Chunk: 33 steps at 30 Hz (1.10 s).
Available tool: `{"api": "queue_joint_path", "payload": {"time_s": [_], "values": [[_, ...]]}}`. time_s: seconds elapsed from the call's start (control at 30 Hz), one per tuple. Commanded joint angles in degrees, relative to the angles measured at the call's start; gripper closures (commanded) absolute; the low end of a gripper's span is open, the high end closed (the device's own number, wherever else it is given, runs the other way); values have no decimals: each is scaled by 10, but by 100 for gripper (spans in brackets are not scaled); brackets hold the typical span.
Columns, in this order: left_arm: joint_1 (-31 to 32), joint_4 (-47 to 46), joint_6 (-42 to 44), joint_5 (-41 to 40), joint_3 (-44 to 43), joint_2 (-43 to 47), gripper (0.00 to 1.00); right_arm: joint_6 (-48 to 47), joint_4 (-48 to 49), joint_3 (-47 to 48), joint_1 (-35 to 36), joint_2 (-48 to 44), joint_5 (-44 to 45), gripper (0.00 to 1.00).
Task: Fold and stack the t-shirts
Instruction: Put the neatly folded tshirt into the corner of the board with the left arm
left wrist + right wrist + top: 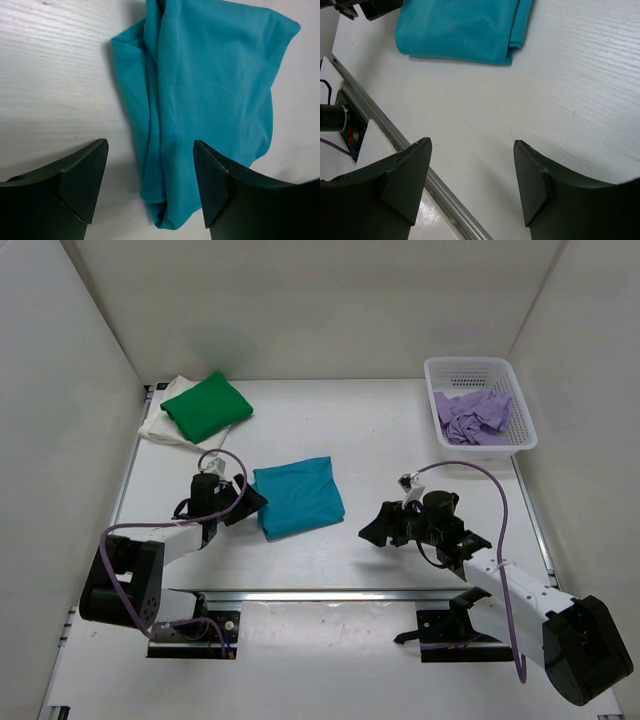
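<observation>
Bright even light, soft shadows, sharp focus

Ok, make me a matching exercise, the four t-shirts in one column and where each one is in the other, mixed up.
Column one:
1. teal t-shirt
2. green t-shirt
3. cream-white t-shirt
4. lilac t-shirt

Column two:
A. crumpled in the white mesh basket
B. lying under another shirt, far-left corner
C. folded alone, in the middle
D. folded on top of another shirt, far-left corner

Pairs: 1-C, 2-D, 3-B, 4-A
</observation>
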<state>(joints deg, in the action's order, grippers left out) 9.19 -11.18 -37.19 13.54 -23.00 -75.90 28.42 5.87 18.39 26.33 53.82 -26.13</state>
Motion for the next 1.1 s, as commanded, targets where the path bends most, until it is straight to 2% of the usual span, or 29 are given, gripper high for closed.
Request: {"api": "queue_joint_path", "payload": {"time_s": [0.0,0.07,0.13,0.33,0.5,0.57,0.6,0.67,0.77,0.87,1.07], "values": [[7,-42,-3,20,-3,-20,21,-7,17,-11,-5,-13,5,37],[20,-45,1,9,-2,-42,21,-7,20,-6,-7,-12,0,37],[34,-52,3,-1,-6,-60,27,-7,24,-6,-10,-15,0,38],[48,-146,-46,19,17,-122,34,-2,29,-5,-19,-13,-6,38],[80,-185,-86,9,-16,-148,50,2,39,-6,-22,-5,-12,38],[85,-178,-88,3,-48,-166,65,1,41,-4,-24,1,-12,38],[89,-177,-91,6,-70,-180,68,3,45,-3,-27,3,-14,38],[85,-174,-91,10,-113,-209,84,3,41,-1,-30,4,-20,38],[75,-138,-91,32,-184,-246,97,4,41,3,-47,-1,-23,37],[65,-80,-75,45,-276,-271,100,6,38,-2,-58,1,-30,39],[39,99,0,50,-583,-343,100,10,56,9,-82,29,-52,39]]}}
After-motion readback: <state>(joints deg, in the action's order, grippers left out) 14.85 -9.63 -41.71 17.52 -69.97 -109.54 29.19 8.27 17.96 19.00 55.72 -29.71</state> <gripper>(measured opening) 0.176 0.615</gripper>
